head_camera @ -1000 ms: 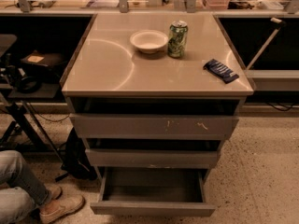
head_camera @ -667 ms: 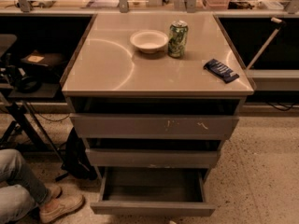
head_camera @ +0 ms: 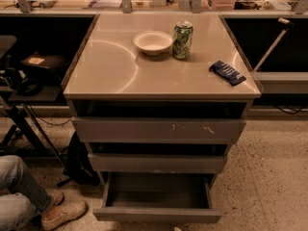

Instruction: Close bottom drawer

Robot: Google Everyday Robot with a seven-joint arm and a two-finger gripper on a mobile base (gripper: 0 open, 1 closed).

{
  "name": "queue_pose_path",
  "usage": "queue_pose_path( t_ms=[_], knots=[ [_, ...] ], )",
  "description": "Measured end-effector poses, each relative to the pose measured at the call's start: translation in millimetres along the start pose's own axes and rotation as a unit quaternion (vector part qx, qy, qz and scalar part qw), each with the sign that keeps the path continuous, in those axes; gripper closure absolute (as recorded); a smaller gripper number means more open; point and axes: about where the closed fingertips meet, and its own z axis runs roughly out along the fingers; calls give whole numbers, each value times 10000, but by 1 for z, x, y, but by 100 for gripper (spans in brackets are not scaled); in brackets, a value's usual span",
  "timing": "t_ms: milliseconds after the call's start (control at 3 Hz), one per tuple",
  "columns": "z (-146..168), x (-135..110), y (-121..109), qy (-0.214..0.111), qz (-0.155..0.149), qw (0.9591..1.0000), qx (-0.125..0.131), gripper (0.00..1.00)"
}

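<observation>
We find the bottom drawer (head_camera: 156, 214) pulled out at the lower centre of the frame, below the worktop (head_camera: 106, 73), unchanged from a second ago. The end effector is out of frame; we cannot tell its state. Closing is not yet begun.

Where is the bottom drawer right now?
In the camera view the bottom drawer sits low at centre, pulled open beneath the middle drawer, with a person's shoe beside it toward the left edge. The claw is not in view.
</observation>
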Motion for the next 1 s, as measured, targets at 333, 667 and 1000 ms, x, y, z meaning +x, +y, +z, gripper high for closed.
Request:
queue_pose_path(
  t_ms=[333,667,1000],
  knots=[
    [33,-27,0,-24,-324,9995,-2,0],
    [49,-41,1,-12,-433,9991,17,0],
    [80,-67,-1,3,-610,9981,63,0]
  ],
)
